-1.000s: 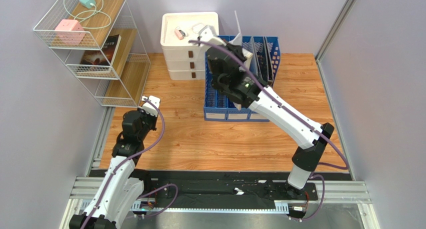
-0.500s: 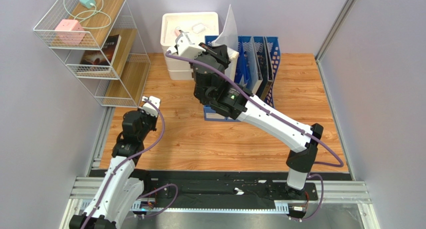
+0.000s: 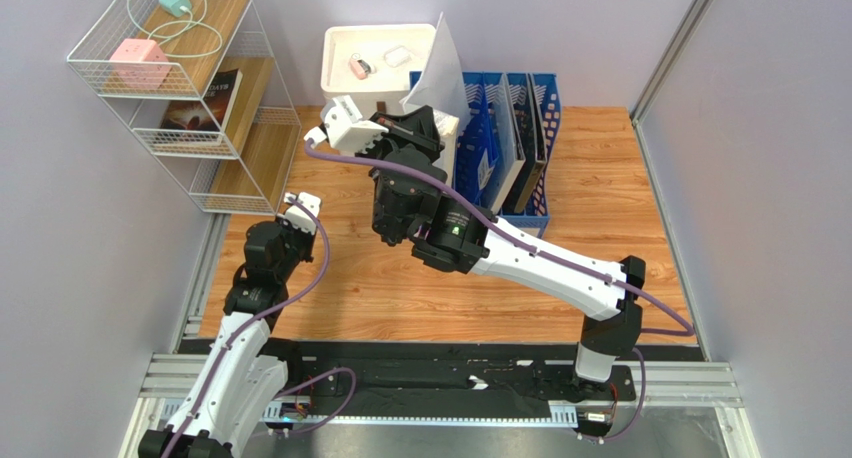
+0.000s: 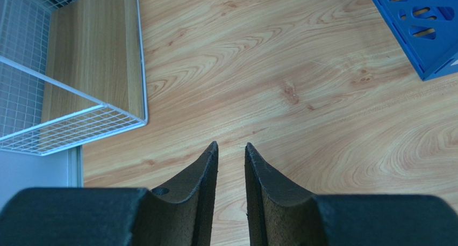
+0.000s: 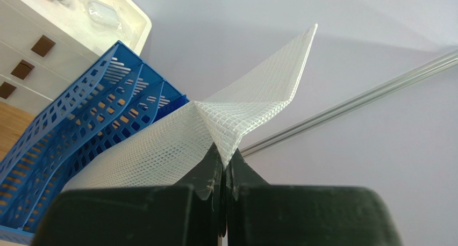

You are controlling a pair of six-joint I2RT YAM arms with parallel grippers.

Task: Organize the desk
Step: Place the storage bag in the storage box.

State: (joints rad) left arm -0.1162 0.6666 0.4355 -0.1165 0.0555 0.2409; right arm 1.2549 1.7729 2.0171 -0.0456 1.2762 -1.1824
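The desk [image 3: 400, 278] is a light orange-brown wooden top. My right gripper [image 3: 428, 116] is shut on the edge of a white mesh document pouch [image 3: 442, 70] and holds it in the air by the left end of the blue file rack [image 3: 515, 148]. In the right wrist view the pouch [image 5: 177, 144] fans out from the pinched fingertips of the right gripper [image 5: 224, 156]. My left gripper [image 3: 300, 204] hovers over the desk's left edge. In the left wrist view the left gripper [image 4: 231, 147] is empty, its jaws a narrow gap apart over bare wood [image 4: 301, 95].
A white drawer unit [image 3: 350, 118] with small items in its top tray stands at the back. A white wire shelf [image 3: 190, 98] holding a book, a pink block and a cable stands at the left; its corner shows in the left wrist view [image 4: 107, 117]. The rack holds upright folders.
My right arm has swung left and toward the near side, carrying the mesh pouch up and left over the left end of the rack. The left arm has not moved.
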